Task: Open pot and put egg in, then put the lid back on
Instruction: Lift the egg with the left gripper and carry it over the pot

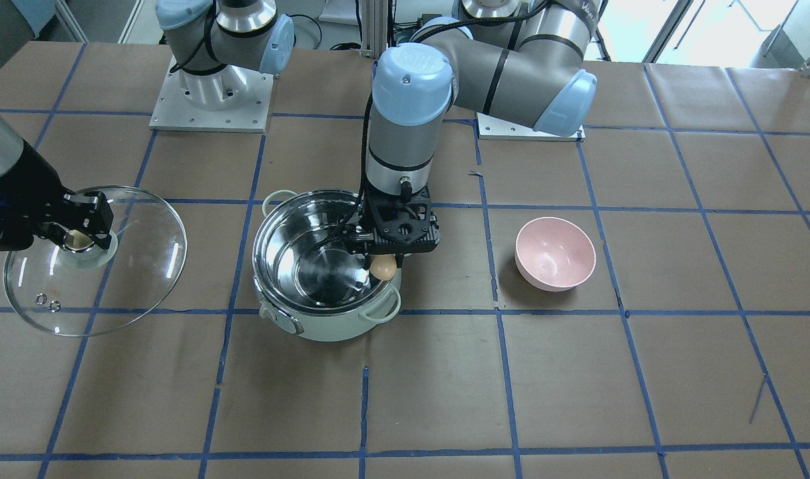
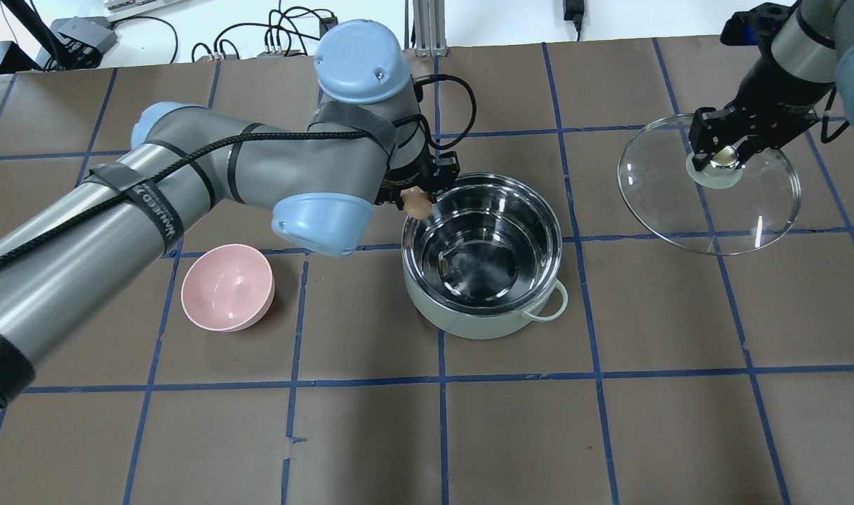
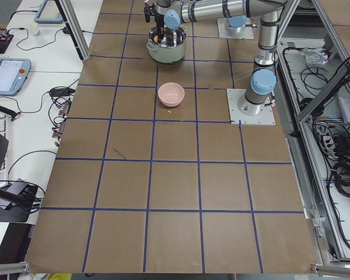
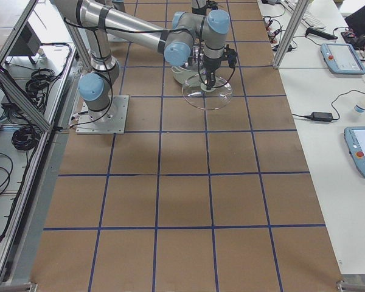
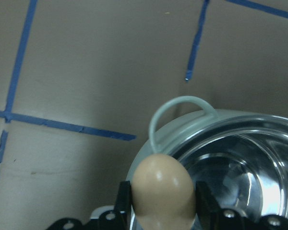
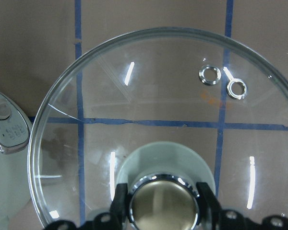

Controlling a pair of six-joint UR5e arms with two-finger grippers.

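The small brown-tan oval egg point(image 5: 163, 189) is pinched between the fingers of the left gripper point(image 1: 383, 261), over the rim of the round pale mint-green pot point(image 1: 338, 330), close to one loop handle. The pot's shiny steel interior is uncovered. The round clear glass lid point(image 1: 145, 266) with its steel rim is off to the pot's side and apart from it, with the right gripper point(image 6: 163, 203) clamped on its pale green knob. A small pink bowl point(image 1: 555, 253) stands on the brown-papered table point(image 1: 444, 399) on the pot's other side.

pot point(image 1: 338, 329) mint-green, steel-lined | egg point(image 1: 383, 267) tan | lid point(image 1: 145, 266) clear | knob point(image 6: 163, 158) seemingly pale green | bowl point(image 1: 555, 253) pink | table point(image 1: 444, 399) brown, blue grid
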